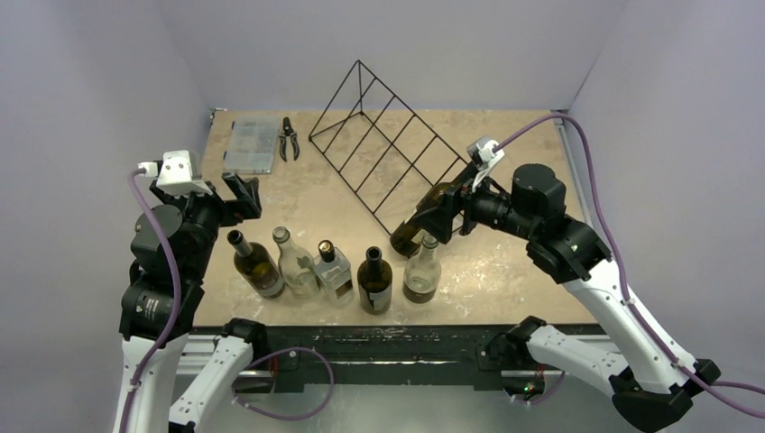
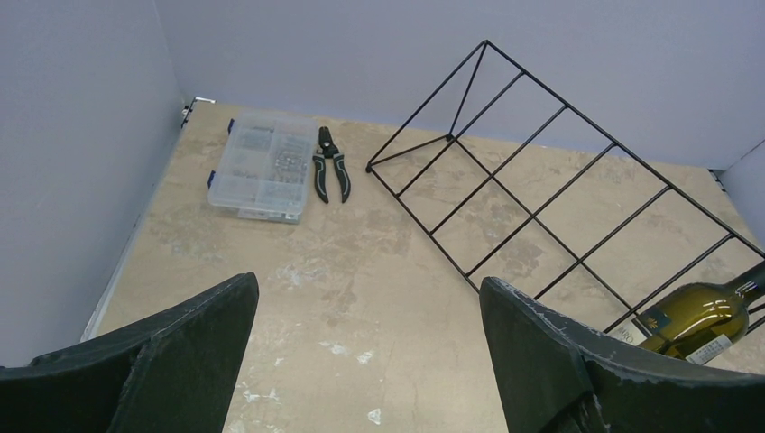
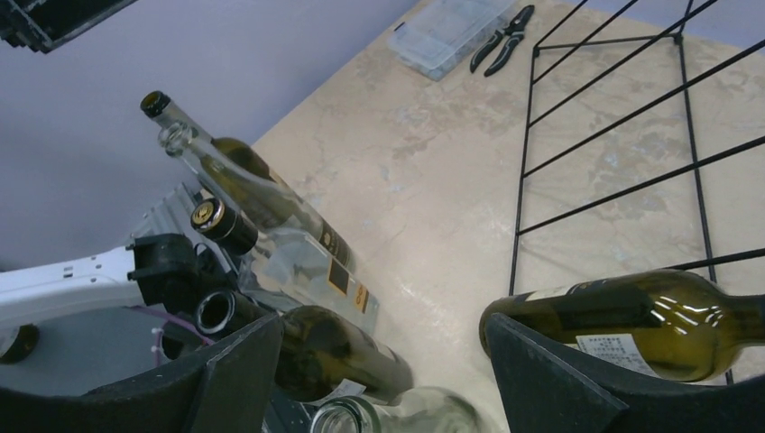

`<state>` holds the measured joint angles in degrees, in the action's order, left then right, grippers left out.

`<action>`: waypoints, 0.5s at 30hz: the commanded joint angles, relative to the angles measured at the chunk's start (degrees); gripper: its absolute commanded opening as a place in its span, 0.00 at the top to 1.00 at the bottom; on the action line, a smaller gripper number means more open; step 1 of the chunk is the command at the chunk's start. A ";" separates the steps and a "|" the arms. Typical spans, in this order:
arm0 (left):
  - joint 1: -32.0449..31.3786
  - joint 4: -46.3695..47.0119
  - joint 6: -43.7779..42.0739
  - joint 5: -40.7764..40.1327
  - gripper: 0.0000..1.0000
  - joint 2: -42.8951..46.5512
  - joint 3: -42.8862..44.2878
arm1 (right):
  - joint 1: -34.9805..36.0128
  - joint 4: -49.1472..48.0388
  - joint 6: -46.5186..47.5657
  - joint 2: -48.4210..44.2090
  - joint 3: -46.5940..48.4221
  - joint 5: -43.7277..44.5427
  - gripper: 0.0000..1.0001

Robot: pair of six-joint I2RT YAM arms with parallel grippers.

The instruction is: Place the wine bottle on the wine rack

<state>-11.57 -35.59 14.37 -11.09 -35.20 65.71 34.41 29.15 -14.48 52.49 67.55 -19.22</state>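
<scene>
The dark olive-green glass wine bottle lies on its side in the end slot of the black thin-wire wine rack, at the end towards the right edge of the worktop. Its long axis runs up the sloped face, with the base low by the near rail and the neck pointing up and away.

The right end effector is just beside it. Its jaws stand wide apart with nothing between them, and the bottle lies outside one finger rather than in the gap. The placing is not done yet. I judge that a withdrawal should back away from the bottle's side without nudging it.

The left end effector is well apart near the left edge, also wide open and holding nothing.

A row of five upright glass bottles stands along the near edge.
</scene>
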 commanded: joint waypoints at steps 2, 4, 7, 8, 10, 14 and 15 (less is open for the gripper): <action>0.67 1.93 0.57 0.37 0.07 -0.81 -0.07 | 3.20 0.67 1.56 -0.28 -0.62 3.09 0.11; 0.67 1.91 0.58 0.37 0.07 -0.88 -0.03 | 4.18 1.28 1.73 -0.42 -0.81 3.71 0.08; 0.80 1.93 0.57 0.37 0.07 -0.92 -0.06 | 5.50 1.96 1.81 -0.87 -1.34 4.53 0.03; 0.84 1.95 0.57 0.37 0.07 -0.92 -0.06 | 5.80 2.25 1.90 -1.04 -1.58 4.84 0.02; 0.93 1.93 0.63 0.45 0.07 -1.01 -0.06 | 6.19 2.76 2.01 -1.39 -1.96 5.29 0.01; 1.03 1.90 0.66 0.55 0.07 -1.10 -0.05 | 7.09 3.44 2.50 -2.24 -2.80 4.97 0.01; 1.03 1.92 0.66 0.59 0.07 -1.09 -0.06 | 7.18 3.63 2.59 -2.36 -2.96 4.76 0.01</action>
<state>-11.25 -35.62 14.37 -11.07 -35.83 65.71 40.82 32.29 -13.43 51.68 65.17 -15.46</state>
